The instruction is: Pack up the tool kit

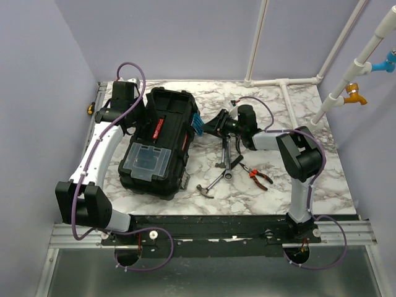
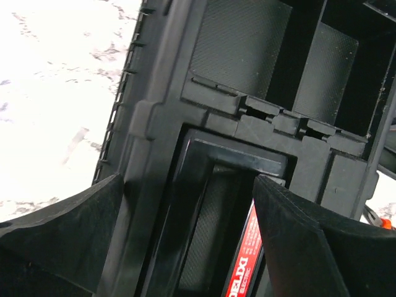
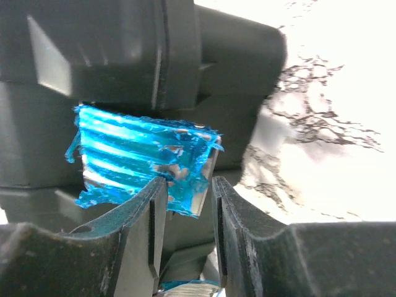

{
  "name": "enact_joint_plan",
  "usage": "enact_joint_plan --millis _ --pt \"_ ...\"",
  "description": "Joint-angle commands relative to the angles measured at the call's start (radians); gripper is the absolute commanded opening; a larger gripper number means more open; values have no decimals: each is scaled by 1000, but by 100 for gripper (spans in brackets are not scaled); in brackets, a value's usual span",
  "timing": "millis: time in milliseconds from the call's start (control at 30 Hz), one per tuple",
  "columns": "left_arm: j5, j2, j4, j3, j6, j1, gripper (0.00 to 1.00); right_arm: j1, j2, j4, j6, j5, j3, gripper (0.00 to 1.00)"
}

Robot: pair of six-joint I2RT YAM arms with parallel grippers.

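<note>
toolbox (image 1: 154, 145): centre-left of top view, long axis near-vertical in frame. left gripper (image 2: 185, 185): upper left, jaws spread wide astride box rim, gripping nothing. right gripper (image 3: 189, 182): frame centre, at box's right flank, jaws set close about corner of blue-filmed latch (image 3: 136, 154); firm pinch cannot be told. latch lies dead ahead of right jaws. wrenches (image 1: 226, 159), hammer (image 1: 209, 185), pliers (image 1: 257, 177): loose on table (image 1: 297, 185), right of box, nearer right arm.
</note>
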Motion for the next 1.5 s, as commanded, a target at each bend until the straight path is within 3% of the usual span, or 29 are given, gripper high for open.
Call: enact_joint_plan --millis 0,133,867,1467 --pt "151 66 62 -32 4 8 85 18 0 -111 -82 87 26 31" --pt "217 74 130 -97 -41 7 80 18 4 -132 -93 90 45 20" --pt "344 -6 406 -476 -102 -31 70 116 134 -202 -105 103 242 5" --pt "387 92 466 -480 -77 -117 68 197 231 -212 -99 100 368 3"
